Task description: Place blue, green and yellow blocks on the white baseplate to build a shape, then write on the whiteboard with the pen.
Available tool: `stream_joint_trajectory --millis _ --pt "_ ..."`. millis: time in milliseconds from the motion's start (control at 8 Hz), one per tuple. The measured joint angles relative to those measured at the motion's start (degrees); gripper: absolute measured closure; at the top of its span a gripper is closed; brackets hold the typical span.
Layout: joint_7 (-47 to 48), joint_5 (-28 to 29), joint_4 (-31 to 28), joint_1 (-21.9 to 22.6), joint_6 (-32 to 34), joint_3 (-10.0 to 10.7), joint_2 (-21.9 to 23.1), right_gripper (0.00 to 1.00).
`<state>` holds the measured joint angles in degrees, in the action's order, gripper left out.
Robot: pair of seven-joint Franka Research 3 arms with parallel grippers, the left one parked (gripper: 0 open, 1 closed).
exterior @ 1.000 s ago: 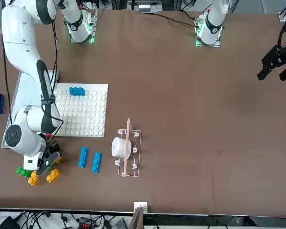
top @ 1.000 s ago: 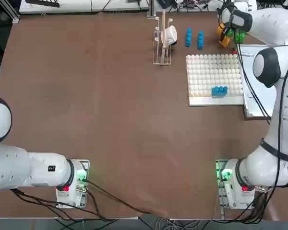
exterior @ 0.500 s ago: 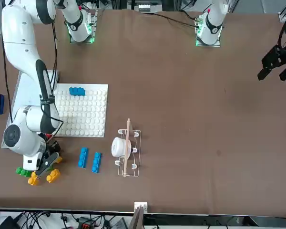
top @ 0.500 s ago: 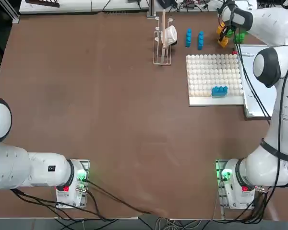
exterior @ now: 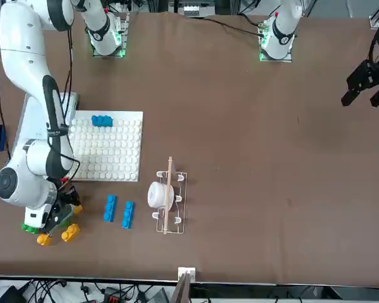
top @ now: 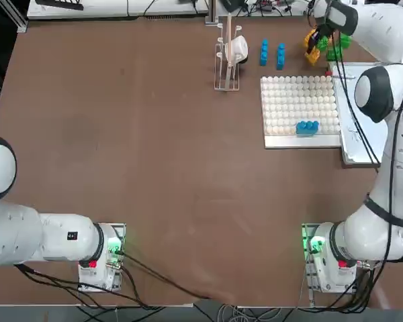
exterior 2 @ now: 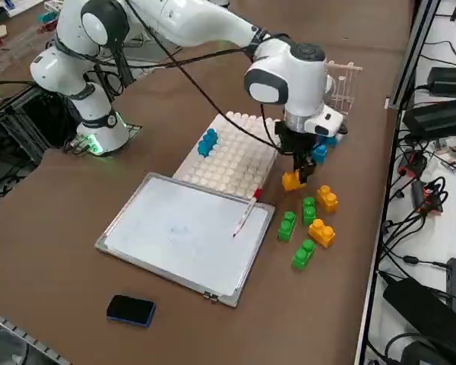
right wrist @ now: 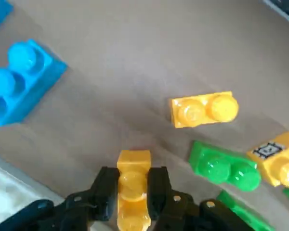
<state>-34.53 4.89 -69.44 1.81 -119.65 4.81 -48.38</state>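
On the table [exterior 2: 76, 251], the whiteboard [exterior 2: 175, 236] is laid beside the baseplate [exterior 2: 232, 163], with the pen [exterior 2: 245, 214] across its edge. Above loose blocks [exterior 2: 308, 228], a yellow block [right wrist: 133, 192] is clamped by the right gripper [right wrist: 133, 185].

A yellow brick [right wrist: 133, 187] is clamped between the two black fingers of the right gripper [right wrist: 133, 191] above the brown table [right wrist: 120, 72]. Another yellow brick [right wrist: 204, 109], a green brick [right wrist: 225, 166] and a blue brick [right wrist: 19, 79] are seen lying below.
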Motion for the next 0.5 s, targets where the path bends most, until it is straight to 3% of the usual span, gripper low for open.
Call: stream_joint_trajectory --millis 250,500 --pt "10.1 0.6 4.5 0.3 4.4 -0.3 0.4 0.64" --pt "20.3 0.9 5.4 0.6 5.1 -0.3 1.8 0.64"
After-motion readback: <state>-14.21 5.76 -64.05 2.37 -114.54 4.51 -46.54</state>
